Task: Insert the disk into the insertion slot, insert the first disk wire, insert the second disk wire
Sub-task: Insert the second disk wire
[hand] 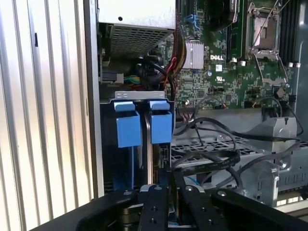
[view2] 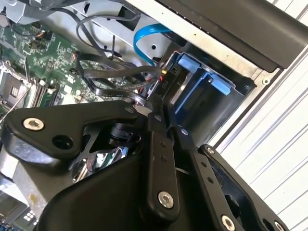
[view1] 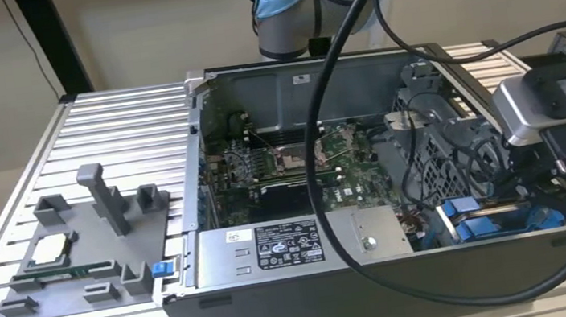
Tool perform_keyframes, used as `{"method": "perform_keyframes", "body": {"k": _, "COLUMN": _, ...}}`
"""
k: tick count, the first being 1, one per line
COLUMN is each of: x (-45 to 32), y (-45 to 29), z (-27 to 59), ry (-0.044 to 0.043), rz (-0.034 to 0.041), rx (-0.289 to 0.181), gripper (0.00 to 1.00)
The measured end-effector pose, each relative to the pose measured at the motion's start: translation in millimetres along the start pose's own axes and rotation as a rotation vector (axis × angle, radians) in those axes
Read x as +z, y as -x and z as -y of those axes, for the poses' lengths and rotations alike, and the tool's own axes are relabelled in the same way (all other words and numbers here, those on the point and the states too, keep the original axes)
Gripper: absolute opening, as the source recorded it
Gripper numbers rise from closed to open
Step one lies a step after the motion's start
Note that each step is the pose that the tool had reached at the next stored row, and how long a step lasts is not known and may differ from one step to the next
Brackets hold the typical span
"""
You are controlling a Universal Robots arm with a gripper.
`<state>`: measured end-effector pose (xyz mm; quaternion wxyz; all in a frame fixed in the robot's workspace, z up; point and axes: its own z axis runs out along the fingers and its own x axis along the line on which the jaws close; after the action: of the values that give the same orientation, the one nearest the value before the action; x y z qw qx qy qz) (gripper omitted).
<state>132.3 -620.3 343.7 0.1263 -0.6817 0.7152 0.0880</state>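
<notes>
Pincer (view2: 163,113) clenched on a cable connector at the disk (hand: 159,144), above ribbed aluminium table (view1: 116,118).

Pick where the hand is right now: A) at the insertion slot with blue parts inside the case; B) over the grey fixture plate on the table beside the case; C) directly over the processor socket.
A: in the first wrist view the hand sits right at the insertion slot, away from the processor socket and the fixture plate.
</notes>
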Motion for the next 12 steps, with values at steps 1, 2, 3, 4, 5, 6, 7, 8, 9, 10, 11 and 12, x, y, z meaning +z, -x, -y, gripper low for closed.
{"method": "perform_keyframes", "body": {"k": 1, "x": 0.2, "y": 0.2, "z": -0.2, "ry": -0.0009, "rz": -0.0001, "rx": 0.0, "gripper": 0.0}}
{"method": "perform_keyframes", "body": {"k": 2, "x": 0.3, "y": 0.5, "z": -0.3, "ry": -0.0019, "rz": -0.0002, "rx": -0.001, "gripper": 0.0}}
{"method": "perform_keyframes", "body": {"k": 3, "x": 0.7, "y": 0.8, "z": -0.4, "ry": -0.0029, "rz": 0.0, "rx": -0.001, "gripper": 0.0}}
{"method": "perform_keyframes", "body": {"k": 4, "x": 1.0, "y": 1.1, "z": -0.6, "ry": -0.004, "rz": 0.0, "rx": -0.001, "gripper": 0.0}}
{"method": "perform_keyframes", "body": {"k": 5, "x": 1.2, "y": 1.4, "z": -0.7, "ry": -0.0048, "rz": 0.0, "rx": -0.002, "gripper": 0.0}}
{"method": "perform_keyframes", "body": {"k": 6, "x": 1.6, "y": 1.7, "z": -0.7, "ry": -0.006, "rz": 0.0001, "rx": -0.002, "gripper": 0.0}}
{"method": "perform_keyframes", "body": {"k": 7, "x": 2.0, "y": 2.0, "z": -0.8, "ry": -0.0081, "rz": 0.0002, "rx": -0.003, "gripper": 0.0}}
{"method": "perform_keyframes", "body": {"k": 8, "x": 2.6, "y": 2.3, "z": -0.9, "ry": -0.011, "rz": 0.0006, "rx": -0.005, "gripper": 0.0}}
{"method": "perform_keyframes", "body": {"k": 9, "x": 3.1, "y": 2.5, "z": -1.0, "ry": -0.0144, "rz": 0.0007, "rx": -0.007, "gripper": 0.0}}
{"method": "perform_keyframes", "body": {"k": 10, "x": 3.6, "y": 2.8, "z": -1.2, "ry": -0.0181, "rz": 0.0009, "rx": -0.008, "gripper": 0.0}}
{"method": "perform_keyframes", "body": {"k": 11, "x": 4.2, "y": 3.1, "z": -1.2, "ry": -0.0218, "rz": 0.001, "rx": -0.01, "gripper": 0.0}}
{"method": "perform_keyframes", "body": {"k": 12, "x": 4.6, "y": 3.4, "z": -1.4, "ry": -0.0242, "rz": 0.001, "rx": -0.011, "gripper": 0.0}}
